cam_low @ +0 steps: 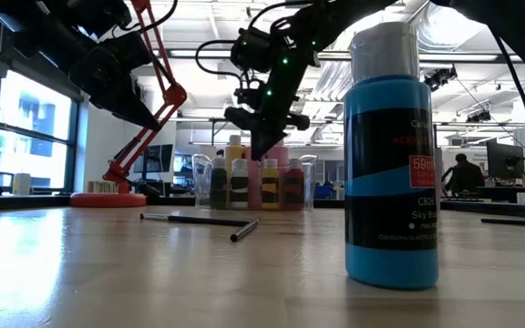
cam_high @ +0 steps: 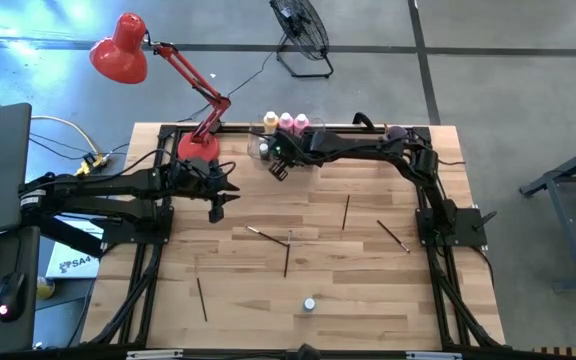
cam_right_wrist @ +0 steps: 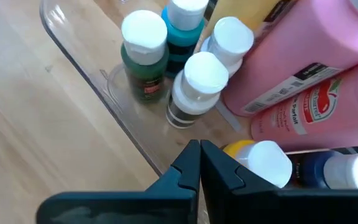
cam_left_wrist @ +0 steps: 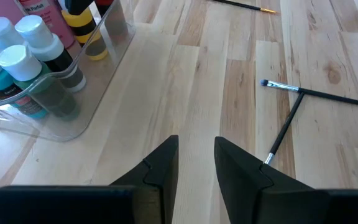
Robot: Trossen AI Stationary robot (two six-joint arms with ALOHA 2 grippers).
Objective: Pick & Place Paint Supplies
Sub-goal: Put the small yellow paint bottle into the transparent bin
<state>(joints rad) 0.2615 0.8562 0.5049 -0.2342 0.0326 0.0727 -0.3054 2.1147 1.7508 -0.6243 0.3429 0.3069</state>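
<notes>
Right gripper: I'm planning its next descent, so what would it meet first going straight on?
The shut right gripper would probably meet the black-and-white bottle inside the bin, though depth is hard to judge.

We see a grey concrete floor [cam_high: 488, 60], a red desk lamp [cam_high: 120, 50] at our wooden bench [cam_high: 358, 290], a black floor fan [cam_high: 301, 32], bright windows [cam_low: 16, 137], ceiling lights beyond

Setting: robotics lab or workshop.
Evidence: concrete floor [cam_high: 528, 60], exposed ceiling ducts [cam_low: 481, 27], monitors [cam_low: 504, 159], floor fan [cam_high: 303, 35].
</notes>
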